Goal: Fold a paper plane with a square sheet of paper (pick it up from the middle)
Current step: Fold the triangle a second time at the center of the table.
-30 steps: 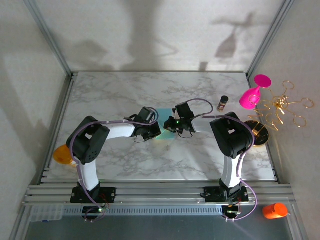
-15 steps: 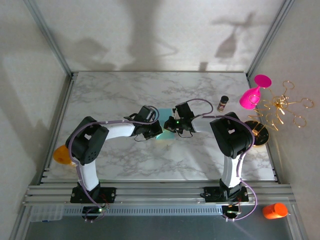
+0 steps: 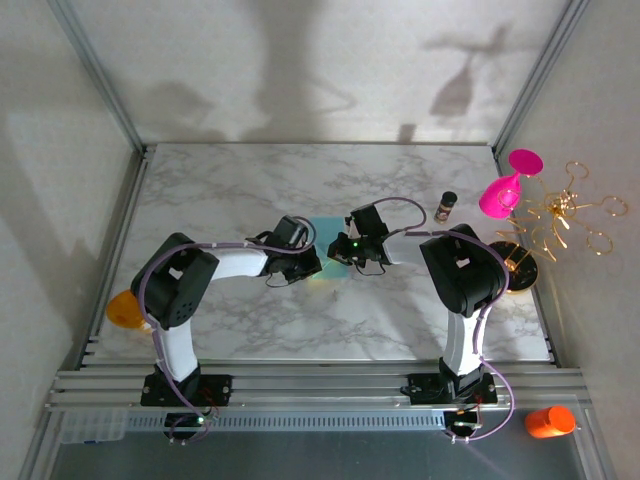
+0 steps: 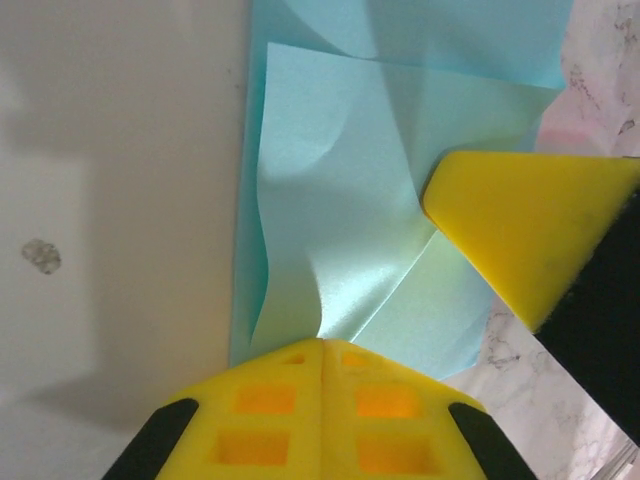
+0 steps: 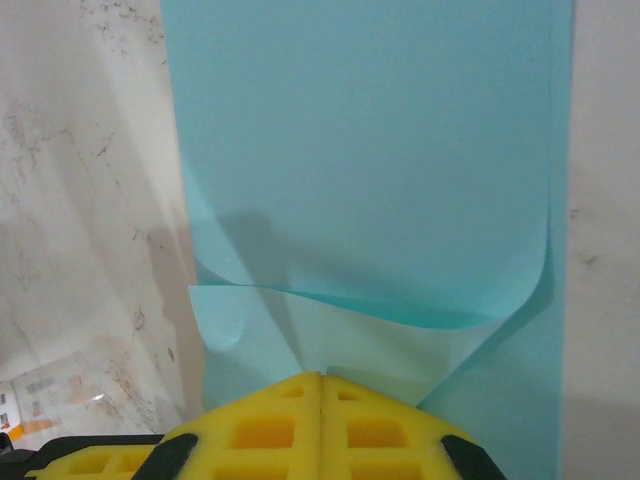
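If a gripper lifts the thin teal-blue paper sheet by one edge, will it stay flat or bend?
The thin teal-blue paper sheet would probably droop: its folded flaps already bow and ripple. It looks very light, so a push would likely slide it across the smooth marble table. Its glossy sheen suggests it could slip from a pinch.

White arms [image 3: 240, 262], lilac cables [image 3: 398, 203], yellow fingers [image 5: 262, 425] (gridded)

1 sheet of paper [image 3: 325, 228]; 2 hands [image 3: 310, 264] [image 3: 341, 254]; 1 goblet [image 3: 503, 191]
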{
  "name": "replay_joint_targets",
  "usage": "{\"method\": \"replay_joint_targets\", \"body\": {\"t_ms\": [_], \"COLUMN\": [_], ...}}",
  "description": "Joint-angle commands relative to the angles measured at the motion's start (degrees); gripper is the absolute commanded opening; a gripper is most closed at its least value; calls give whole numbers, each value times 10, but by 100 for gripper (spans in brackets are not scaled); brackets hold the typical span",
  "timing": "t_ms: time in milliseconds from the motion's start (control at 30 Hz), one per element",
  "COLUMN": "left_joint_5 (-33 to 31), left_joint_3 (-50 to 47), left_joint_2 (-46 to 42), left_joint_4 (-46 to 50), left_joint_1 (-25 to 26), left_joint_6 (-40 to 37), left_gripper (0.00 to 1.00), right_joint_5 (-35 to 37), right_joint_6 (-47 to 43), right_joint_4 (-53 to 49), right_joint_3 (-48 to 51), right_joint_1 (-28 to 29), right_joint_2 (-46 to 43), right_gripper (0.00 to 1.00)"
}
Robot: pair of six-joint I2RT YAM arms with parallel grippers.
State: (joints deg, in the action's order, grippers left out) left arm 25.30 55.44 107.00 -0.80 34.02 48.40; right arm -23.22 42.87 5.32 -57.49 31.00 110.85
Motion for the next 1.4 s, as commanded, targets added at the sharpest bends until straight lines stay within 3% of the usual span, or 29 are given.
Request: {"method": "replay_joint_targets", "body": {"t_ms": [0,300,667,1000,1367], "left_joint_5": [-22,-15,-17,-14,-19], "left_joint_3": [-26,-53,-49,-39,-49], "left_joint_2": [2,-12,-8,-7,-30], "left_joint_4": [29,27,27,31,50], "left_joint_1": [-18,-19,-19,-19,-19], "left_joint_6": [-15,-14,-18,-23,-37], "left_gripper": [5,4,2,3,5], "right_joint_5": [55,44,-9,-15,47], "right_joint_6": [-5,-9,-49,-48,-28], "right_joint_4": [-88,-78,-34,-49,-88], "right_joint_3": [16,13,-45,-53,-32], "right_joint_1": [-1,-1,1,33,22], "right_joint_2": [43,36,-45,10,43], "right_gripper": [0,0,0,0,0]}}
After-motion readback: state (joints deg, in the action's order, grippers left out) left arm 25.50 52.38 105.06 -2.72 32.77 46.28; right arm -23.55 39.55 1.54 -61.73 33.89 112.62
